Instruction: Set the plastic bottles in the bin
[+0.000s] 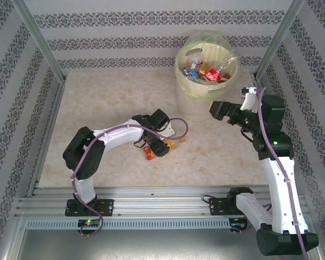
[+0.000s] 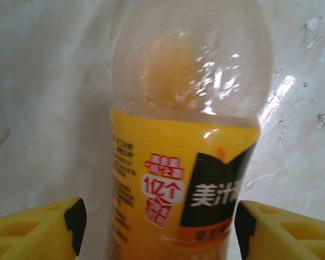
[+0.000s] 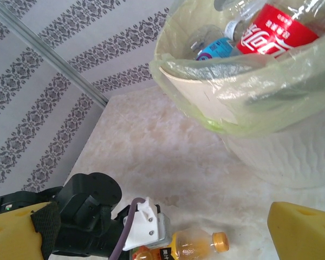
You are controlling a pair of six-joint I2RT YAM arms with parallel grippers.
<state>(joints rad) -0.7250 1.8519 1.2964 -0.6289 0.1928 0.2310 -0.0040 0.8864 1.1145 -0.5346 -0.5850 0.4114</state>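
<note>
An orange plastic bottle (image 2: 179, 162) with a yellow label lies on the table, its orange cap (image 3: 221, 241) pointing right. My left gripper (image 2: 157, 227) is lowered over its body (image 1: 149, 154), one finger on each side. The right pad touches the label and a gap remains on the left, so the jaws are still open. My right gripper (image 1: 213, 110) hangs open and empty in front of the bin (image 1: 206, 97). The cream bin (image 3: 281, 157), lined with a clear bag, holds several bottles (image 1: 206, 73), among them a red-labelled one (image 3: 276, 32).
Patterned walls and metal frame posts (image 1: 40, 40) enclose the marble-look table (image 1: 97, 103). The left arm (image 3: 81, 216) stretches across the middle of the table. Bare tabletop (image 3: 168, 151) lies between the left arm and the bin.
</note>
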